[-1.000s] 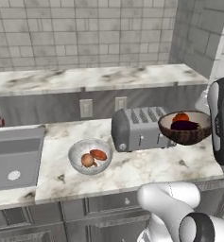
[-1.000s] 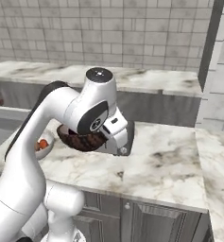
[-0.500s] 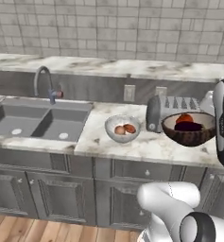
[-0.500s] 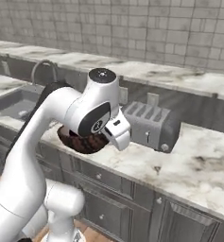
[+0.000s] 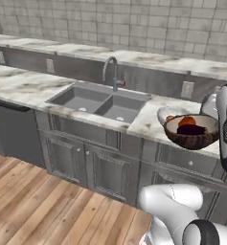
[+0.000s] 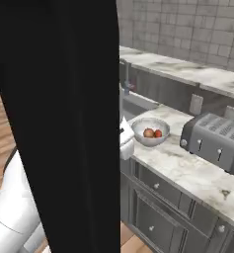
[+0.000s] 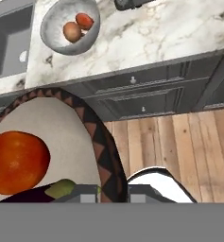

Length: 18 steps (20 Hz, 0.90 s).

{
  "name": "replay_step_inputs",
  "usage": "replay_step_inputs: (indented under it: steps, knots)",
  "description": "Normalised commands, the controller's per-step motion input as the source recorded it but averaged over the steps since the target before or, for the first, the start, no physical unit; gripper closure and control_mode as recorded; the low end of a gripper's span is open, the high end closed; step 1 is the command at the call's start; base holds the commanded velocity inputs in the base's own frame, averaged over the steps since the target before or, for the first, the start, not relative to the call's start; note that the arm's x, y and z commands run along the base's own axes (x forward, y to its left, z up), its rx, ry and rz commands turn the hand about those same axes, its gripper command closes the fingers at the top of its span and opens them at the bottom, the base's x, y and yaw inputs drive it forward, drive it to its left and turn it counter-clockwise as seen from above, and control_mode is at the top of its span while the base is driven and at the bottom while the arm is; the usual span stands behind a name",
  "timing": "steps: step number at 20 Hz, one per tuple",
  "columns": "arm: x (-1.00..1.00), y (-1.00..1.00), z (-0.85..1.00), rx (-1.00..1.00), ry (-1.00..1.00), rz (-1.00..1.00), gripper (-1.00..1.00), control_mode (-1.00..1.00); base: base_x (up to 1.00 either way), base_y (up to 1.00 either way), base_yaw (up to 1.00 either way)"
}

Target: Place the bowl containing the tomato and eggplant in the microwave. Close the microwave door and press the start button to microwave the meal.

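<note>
The bowl hangs in the air in front of the counter edge, held by my gripper, which is shut on its rim. In the hand view the bowl's rim shows a dark band of brown triangles around a pale inside. The red-orange tomato and the dark eggplant lie in it; from the left base view the tomato sits behind the eggplant. My arm stands upright at the bowl's right. The microwave and its door are out of view.
A second grey bowl with two small fruits sits on the marble counter, left of the toaster. A double sink with a faucet lies further left. A broad black surface blocks the right base view's left half.
Both base views have shifted: the base has backed off and turned, bringing the sink, cabinet fronts and wooden floor into sight. The bowl stays in my shut gripper.
</note>
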Motion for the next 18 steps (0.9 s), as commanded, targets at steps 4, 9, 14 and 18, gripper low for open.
replay_step_inputs:
  steps: [4, 9, 14, 18]
  knots:
    - [0.0, 0.0, 0.0, 0.0, 0.0, 0.0, 1.0, 1.0, 0.23, 0.43, 0.56]
    - [0.0, 0.0, 0.0, 0.0, 0.0, 0.0, 1.0, 1.0, 0.36, 0.47, 0.63]
    - [0.0, 0.0, 0.0, 0.0, 0.0, 0.0, 1.0, 1.0, 0.3, 0.37, 0.72]
    - [0.0, 0.0, 0.0, 0.0, 0.0, 0.0, 1.0, 1.0, 0.23, 0.31, 0.76]
